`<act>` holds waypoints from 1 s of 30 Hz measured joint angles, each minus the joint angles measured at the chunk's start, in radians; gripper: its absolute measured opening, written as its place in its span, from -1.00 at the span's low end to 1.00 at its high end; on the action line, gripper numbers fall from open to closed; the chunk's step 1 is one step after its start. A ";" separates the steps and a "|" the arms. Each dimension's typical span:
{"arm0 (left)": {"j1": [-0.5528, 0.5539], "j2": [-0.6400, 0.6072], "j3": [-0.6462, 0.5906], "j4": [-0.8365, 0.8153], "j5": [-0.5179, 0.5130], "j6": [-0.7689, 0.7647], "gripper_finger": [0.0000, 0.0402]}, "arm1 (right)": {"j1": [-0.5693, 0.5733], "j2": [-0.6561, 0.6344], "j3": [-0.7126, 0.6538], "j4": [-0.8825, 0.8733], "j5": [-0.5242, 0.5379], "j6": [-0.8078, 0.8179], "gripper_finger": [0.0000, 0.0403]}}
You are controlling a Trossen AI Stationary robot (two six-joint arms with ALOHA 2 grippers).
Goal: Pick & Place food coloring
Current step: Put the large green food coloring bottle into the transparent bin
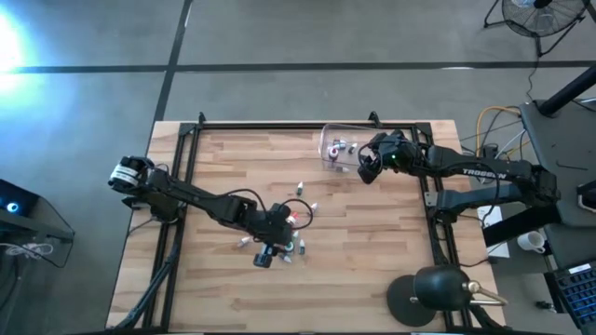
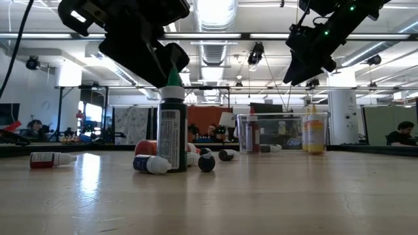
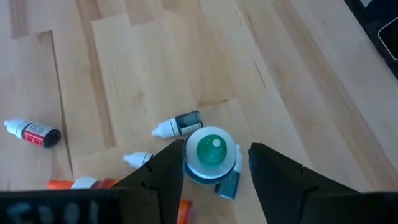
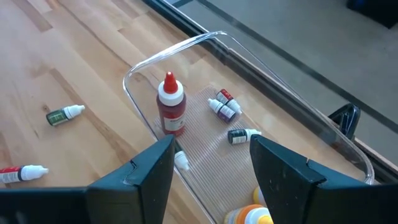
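A dark food coloring bottle with a green pointed cap [image 3: 211, 153] stands upright on the wooden table [image 1: 372, 270], also seen in the low view [image 2: 172, 127]. My left gripper [image 3: 216, 148] hangs open just above it, one finger on either side of the cap, touching nothing. More small bottles lie on their sides around it [image 3: 177, 124] [image 3: 32, 132] [image 2: 150, 163]. My right gripper [image 4: 211, 142] hovers open over the clear plastic box [image 4: 298, 124] at the table's far right. In the box a red bottle [image 4: 170, 106] stands upright and several small ones [image 4: 224, 106] lie flat.
A black round lamp base [image 1: 433, 293] sits at the table's near right corner. A dark metal frame [image 1: 279, 127] runs along the table's far edge. Two loose bottles [image 4: 64, 114] [image 4: 22, 173] lie between the box and the cluster. Bare wood stretches along the near edge.
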 joint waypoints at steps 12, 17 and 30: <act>-0.001 0.001 -0.016 0.060 0.009 -0.001 -0.23 | 0.000 0.000 0.000 -0.003 0.000 -0.001 0.01; -0.001 0.011 -0.016 0.065 0.009 0.000 -0.23 | 0.000 0.000 0.000 -0.003 0.000 -0.011 0.01; 0.003 0.025 -0.002 0.036 -0.029 0.004 -0.44 | 0.000 0.000 0.000 -0.004 0.001 -0.023 0.01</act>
